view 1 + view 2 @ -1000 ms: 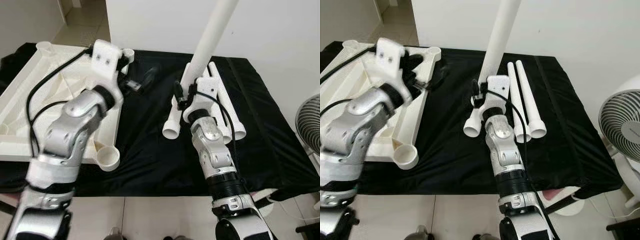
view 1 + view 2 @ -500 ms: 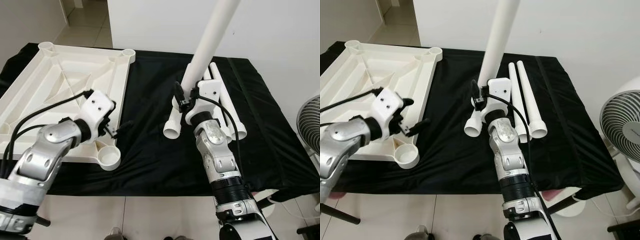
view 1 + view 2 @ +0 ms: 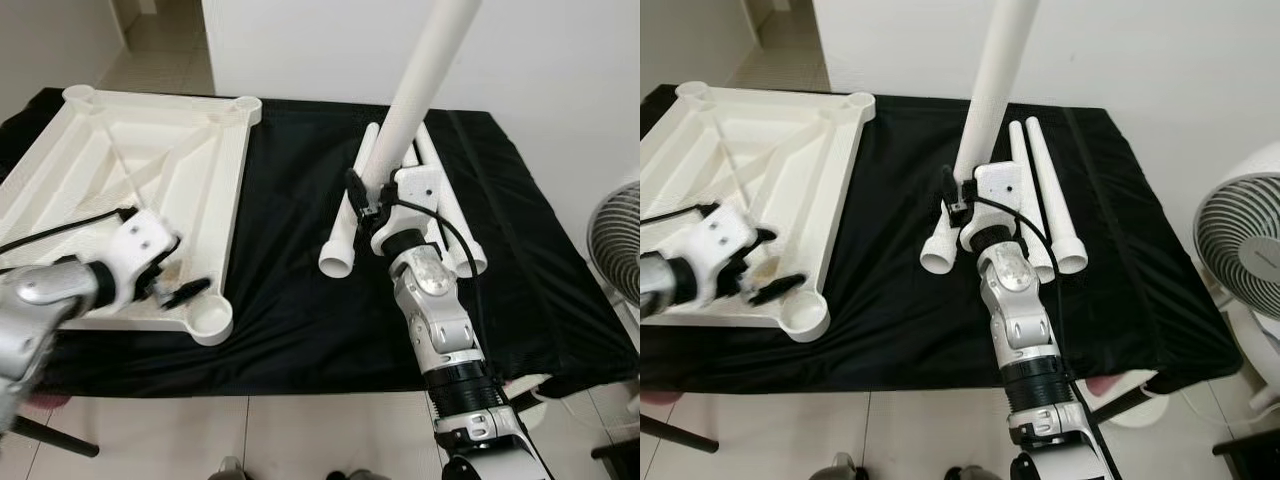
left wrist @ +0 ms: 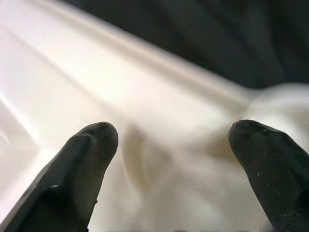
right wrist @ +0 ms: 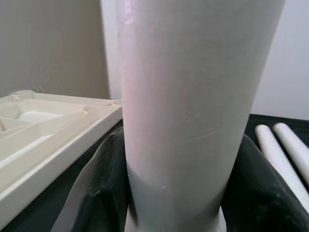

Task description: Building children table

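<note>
The white tabletop point(image 3: 120, 170) lies upside down on the left of the black cloth, with round leg sockets at its corners. My left gripper point(image 3: 185, 290) hovers open over its near right rim, beside the corner socket point(image 3: 210, 322); the left wrist view shows both fingertips point(image 4: 91, 145) spread over the white rim point(image 4: 169, 101). My right gripper point(image 5: 181, 159) is shut on a white table leg point(image 3: 425, 75), which stands steeply upright over the middle of the cloth. Three more legs lie flat: one point(image 3: 342, 225) left of the wrist, two point(image 3: 455, 215) to its right.
The black cloth point(image 3: 290, 300) covers a low platform with pale floor at its front edge. A white wall rises just behind it. A white standing fan point(image 3: 1245, 240) is close to the right side.
My left arm has dropped from above the tabletop's far corner down to its near right corner. The right gripper keeps the leg upright in nearly the same place.
</note>
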Motion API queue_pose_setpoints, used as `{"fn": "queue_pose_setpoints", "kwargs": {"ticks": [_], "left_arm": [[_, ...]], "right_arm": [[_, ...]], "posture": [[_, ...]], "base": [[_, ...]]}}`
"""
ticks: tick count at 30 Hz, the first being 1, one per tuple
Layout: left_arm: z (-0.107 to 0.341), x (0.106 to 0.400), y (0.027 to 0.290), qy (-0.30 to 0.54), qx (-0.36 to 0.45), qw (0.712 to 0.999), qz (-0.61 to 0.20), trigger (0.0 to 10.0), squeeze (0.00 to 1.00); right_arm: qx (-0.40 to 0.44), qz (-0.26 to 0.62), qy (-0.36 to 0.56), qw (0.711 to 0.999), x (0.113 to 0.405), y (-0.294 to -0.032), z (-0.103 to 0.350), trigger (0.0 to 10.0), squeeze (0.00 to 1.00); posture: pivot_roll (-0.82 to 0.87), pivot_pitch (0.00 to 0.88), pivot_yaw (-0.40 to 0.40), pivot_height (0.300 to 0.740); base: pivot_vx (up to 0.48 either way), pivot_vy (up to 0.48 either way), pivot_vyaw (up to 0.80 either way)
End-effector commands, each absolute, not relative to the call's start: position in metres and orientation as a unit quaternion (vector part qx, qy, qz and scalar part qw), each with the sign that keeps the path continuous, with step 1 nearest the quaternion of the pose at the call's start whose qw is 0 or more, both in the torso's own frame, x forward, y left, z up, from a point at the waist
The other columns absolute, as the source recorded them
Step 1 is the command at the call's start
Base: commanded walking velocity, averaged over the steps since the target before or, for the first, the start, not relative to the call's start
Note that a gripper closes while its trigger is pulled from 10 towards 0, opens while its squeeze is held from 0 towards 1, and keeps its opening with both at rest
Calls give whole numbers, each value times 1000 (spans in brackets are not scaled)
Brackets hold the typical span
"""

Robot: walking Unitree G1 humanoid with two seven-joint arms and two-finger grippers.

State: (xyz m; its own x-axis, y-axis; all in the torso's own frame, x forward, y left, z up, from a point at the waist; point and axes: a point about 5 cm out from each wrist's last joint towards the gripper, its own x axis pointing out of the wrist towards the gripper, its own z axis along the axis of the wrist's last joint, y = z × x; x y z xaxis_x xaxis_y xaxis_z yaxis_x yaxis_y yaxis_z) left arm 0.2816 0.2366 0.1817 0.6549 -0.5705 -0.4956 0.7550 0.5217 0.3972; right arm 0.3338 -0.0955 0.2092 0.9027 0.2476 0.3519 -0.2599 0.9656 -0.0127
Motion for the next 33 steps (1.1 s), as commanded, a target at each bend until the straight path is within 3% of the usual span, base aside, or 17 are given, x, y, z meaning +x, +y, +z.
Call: {"fn": "queue_pose_setpoints", "kwargs": {"ticks": [1,13,23,33], "left_arm": [[183,279,237,154,311,851,-395,10000,0],[176,275,224,147,302,843,-419,10000,0],[162,277,191,131,299,826,-460,10000,0],[159,280,183,124,304,823,-464,10000,0]], "right_arm": [[20,135,-190,972,331,-94,213,10000,0],[16,139,-188,972,331,-95,213,10000,0],[13,135,-188,973,330,-97,214,10000,0],[12,134,-188,973,329,-98,214,10000,0]], "posture": [[165,94,-12,740],[160,102,-16,740],[140,105,-7,740],[130,106,-5,740]], "base": [[0,0,0],[0,0,0],[0,0,0],[0,0,0]]}}
